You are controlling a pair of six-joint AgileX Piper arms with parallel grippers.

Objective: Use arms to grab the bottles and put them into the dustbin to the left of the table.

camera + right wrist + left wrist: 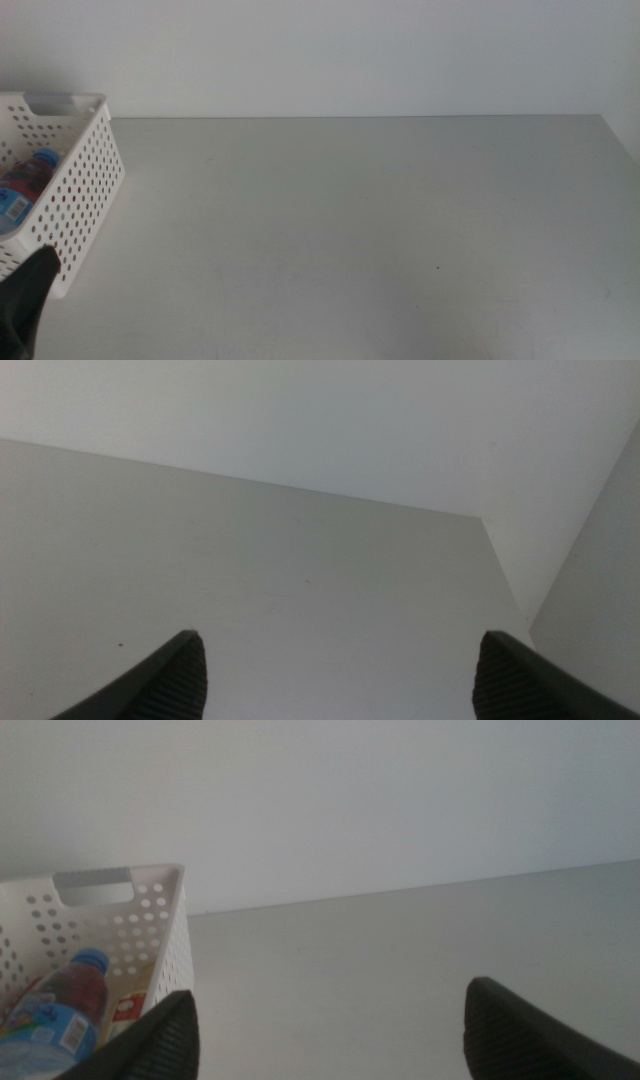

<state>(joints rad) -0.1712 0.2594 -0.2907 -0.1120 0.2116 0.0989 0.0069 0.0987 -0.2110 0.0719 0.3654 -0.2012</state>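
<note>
The white perforated dustbin (85,190) stands at the table's (360,220) far left edge. Inside it lies a bottle of red drink with a blue cap and label. In the left wrist view the same bottle (60,1015) rests in the dustbin (165,935), with bits of red and yellow showing beside it. My left gripper (330,1020) is open and holds nothing, just in front of the dustbin's near corner; it shows as a dark shape (28,295) at the bottom left of the middle view. My right gripper (340,660) is open over bare tabletop, out of the middle view.
The tabletop's back edge meets a plain white wall. The right wrist view shows the table's far right corner (480,520) and its right edge.
</note>
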